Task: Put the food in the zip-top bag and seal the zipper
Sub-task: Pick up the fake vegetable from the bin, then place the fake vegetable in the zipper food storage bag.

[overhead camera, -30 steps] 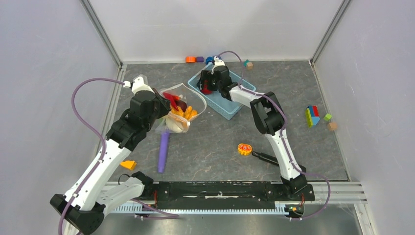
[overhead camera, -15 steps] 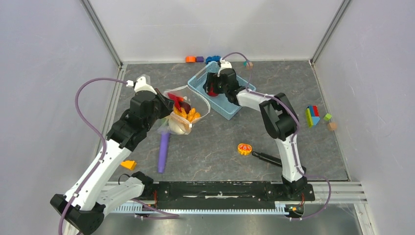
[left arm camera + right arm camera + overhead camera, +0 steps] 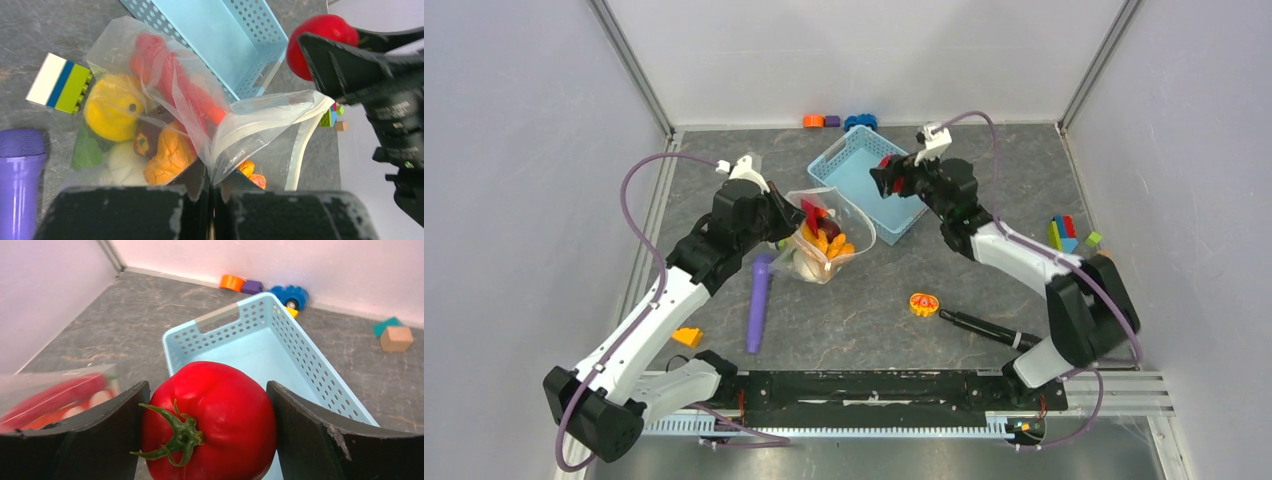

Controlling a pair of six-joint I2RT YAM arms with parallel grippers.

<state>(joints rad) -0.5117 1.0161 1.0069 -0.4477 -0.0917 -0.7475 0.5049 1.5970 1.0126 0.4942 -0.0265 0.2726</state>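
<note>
Right gripper has red tomato out of the basket.
Its jaws clamp the red tomato, now lifted over the basket. Left gripper stays pinched on the zip-top bag, which has shifted right with other food inside.

Bright, even, diffuse light from overhead; shadows faint & soft. Top view sharp: light-blue perforated plastic basket throws barely a shadow on the dark grey marbled tabletop. Left wrist cam: clear floppy plastic bag just below basket has whitish glare on its folds, contents hazy thru film. Right wrist cam: glossy red plastic tomato in front of basket is sharp w/ soft sheen; toy blocks beyond basket slightly soft, walls pinkish.
</note>
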